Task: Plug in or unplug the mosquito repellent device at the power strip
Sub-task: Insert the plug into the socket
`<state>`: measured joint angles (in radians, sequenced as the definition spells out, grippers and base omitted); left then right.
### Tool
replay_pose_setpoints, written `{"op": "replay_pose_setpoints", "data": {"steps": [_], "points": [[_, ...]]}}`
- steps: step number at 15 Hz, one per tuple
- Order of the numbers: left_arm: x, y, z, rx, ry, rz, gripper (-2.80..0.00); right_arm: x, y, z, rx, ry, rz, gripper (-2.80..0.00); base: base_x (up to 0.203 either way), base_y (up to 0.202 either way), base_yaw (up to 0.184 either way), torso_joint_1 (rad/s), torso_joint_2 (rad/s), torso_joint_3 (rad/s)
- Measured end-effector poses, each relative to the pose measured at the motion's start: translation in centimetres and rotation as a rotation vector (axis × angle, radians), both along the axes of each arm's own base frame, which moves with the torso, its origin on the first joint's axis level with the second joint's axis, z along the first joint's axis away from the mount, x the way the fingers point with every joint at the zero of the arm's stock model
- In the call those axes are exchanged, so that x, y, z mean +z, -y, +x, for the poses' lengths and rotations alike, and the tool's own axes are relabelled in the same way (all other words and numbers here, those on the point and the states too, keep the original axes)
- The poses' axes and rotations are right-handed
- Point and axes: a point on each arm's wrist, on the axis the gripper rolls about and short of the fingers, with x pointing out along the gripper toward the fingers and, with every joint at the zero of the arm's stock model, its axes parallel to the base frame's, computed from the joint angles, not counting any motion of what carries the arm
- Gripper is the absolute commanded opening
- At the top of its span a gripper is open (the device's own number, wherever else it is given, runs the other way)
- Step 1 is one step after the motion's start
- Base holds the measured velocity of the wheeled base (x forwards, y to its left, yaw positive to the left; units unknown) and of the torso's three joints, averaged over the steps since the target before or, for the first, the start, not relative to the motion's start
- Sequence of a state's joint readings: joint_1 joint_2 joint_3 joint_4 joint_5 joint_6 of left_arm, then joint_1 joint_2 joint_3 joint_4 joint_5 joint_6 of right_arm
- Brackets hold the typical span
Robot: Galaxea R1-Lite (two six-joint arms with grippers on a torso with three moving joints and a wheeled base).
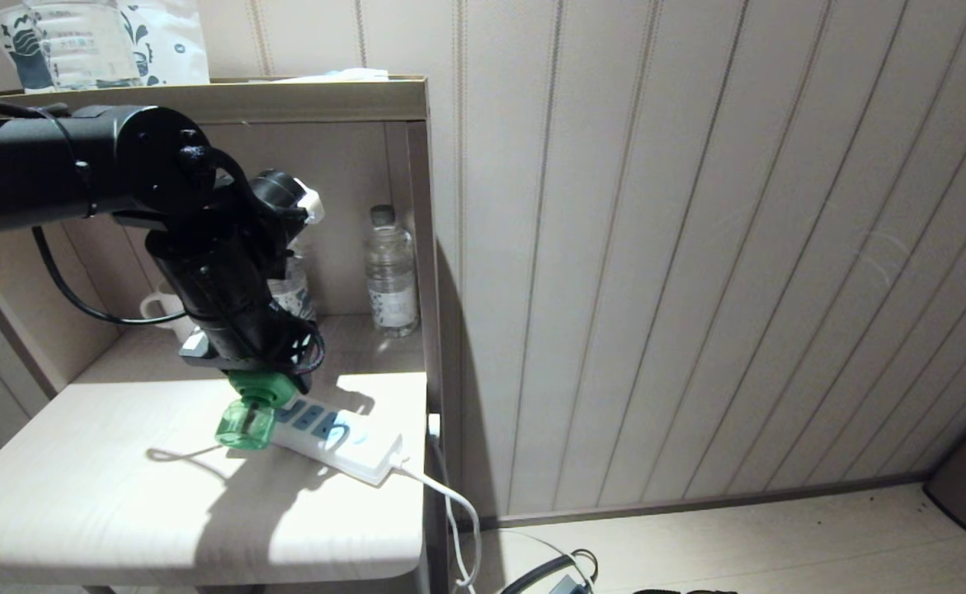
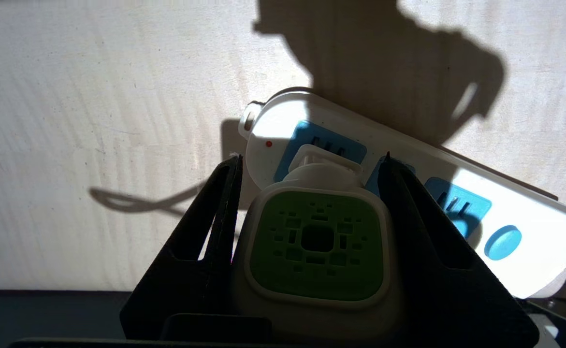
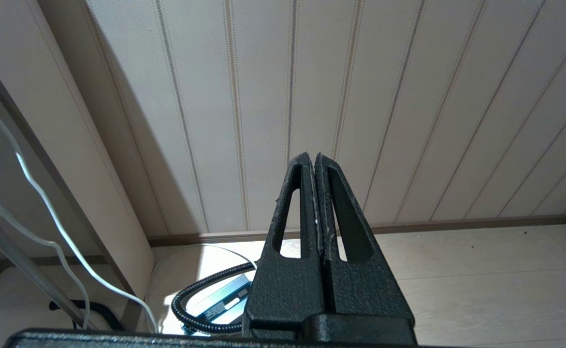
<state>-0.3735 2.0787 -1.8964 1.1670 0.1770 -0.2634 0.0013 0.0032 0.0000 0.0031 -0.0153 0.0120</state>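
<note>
left pincer [image 2: 312,164]: clamped on the mosquito repellent device [image 2: 317,244], one black finger on each flank of its white-and-green cap; centre-left of the head frame, pointing down at the bench [image 1: 120,495].
right pincer [image 3: 315,159]: fingers pressed together, holding nothing; absent from the head frame. Its wrist view looks at the panelled wall and the floor, so I read it as parked.
device: in the head frame its green bottle [image 1: 245,425] juts toward lower left, lying roughly level just off the bench top; plug end faces the power strip [image 1: 342,441].
power strip: flat on the bench, lower centre of the head frame, running diagonally toward lower right; white cord [image 1: 450,503] leaves the lower-right end and drops over the bench edge.
contact: in the left wrist view the white plug block [image 2: 322,162] sits over the end blue socket [image 2: 307,145], next to the red dot. Prongs hidden, so I cannot tell whether they are seated or just clear.
step: judged as the plug/socket transition at the end socket. Insert or pull-out cannot be settled from this alone.
next move: if inserting, keep prongs square to the slots and push straight in; if removing, pull straight out along the prong axis.
risk: strip is loose on the bench, likely to slide or lift with the device.
clutter: water bottle [image 1: 390,276] and mug [image 1: 165,313] at the back of the shelf, well apart.
</note>
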Motion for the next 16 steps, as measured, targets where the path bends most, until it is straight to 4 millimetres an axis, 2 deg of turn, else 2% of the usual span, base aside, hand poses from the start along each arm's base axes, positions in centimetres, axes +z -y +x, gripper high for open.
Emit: {"op": "replay_pose_setpoints", "data": {"steps": [16], "points": [[-0.41, -0.11, 0.44, -0.064, 0.010, 0.075, -2.80, 0.00, 0.00, 0.00, 0.000, 0.000, 0.000, -2.80, 0.000, 0.000, 0.000, 0.000, 0.00, 0.000]]}}
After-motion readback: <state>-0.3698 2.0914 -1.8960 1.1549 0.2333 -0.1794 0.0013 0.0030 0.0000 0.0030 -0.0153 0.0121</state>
